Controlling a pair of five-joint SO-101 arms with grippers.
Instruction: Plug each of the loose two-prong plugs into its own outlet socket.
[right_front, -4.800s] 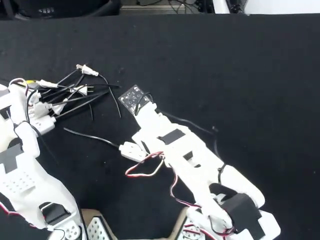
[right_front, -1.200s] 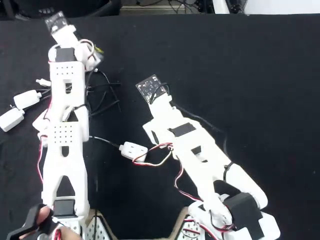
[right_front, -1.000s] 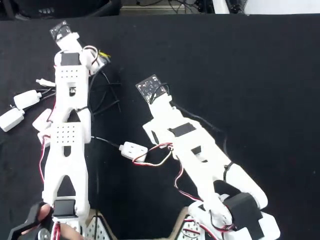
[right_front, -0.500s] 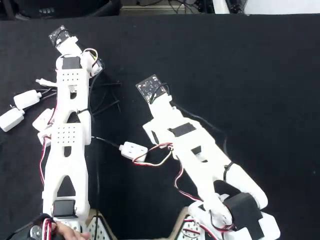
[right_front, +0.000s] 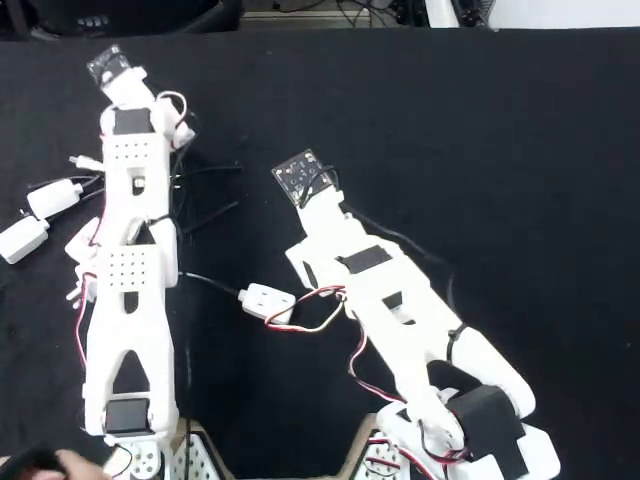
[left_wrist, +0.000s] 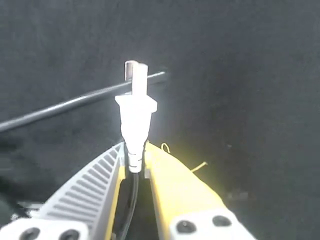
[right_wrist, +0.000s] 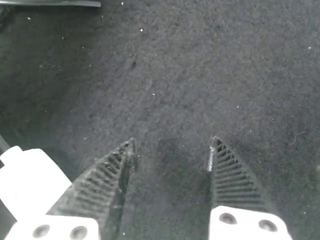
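Observation:
My left gripper (left_wrist: 134, 155) is shut on the cable end of a white two-prong plug (left_wrist: 136, 107), whose prongs (left_wrist: 135, 70) point away from the wrist above the black cloth. In the high view that arm stretches to the far left of the table, its gripper (right_front: 180, 125) over a tangle of black cables (right_front: 205, 195). My right gripper (right_wrist: 172, 147) stands open just above bare cloth, with a white outlet socket (right_wrist: 27, 182) beside one finger. That socket (right_front: 265, 300) lies between the two arms. More white sockets (right_front: 55, 197) (right_front: 22, 238) lie at the left edge.
A loose plug (right_front: 85, 162) lies left of the left arm. A black cable (left_wrist: 75, 102) crosses behind the held plug. The black table (right_front: 500, 150) is bare on its right half. Red and white servo wires (right_front: 310, 315) loop beside the middle socket.
Since 4.8 s ago the left arm has swung from the lower left out over the cable tangle. In the last half second its wrist shifted slightly left and farther away. The right arm kept still.

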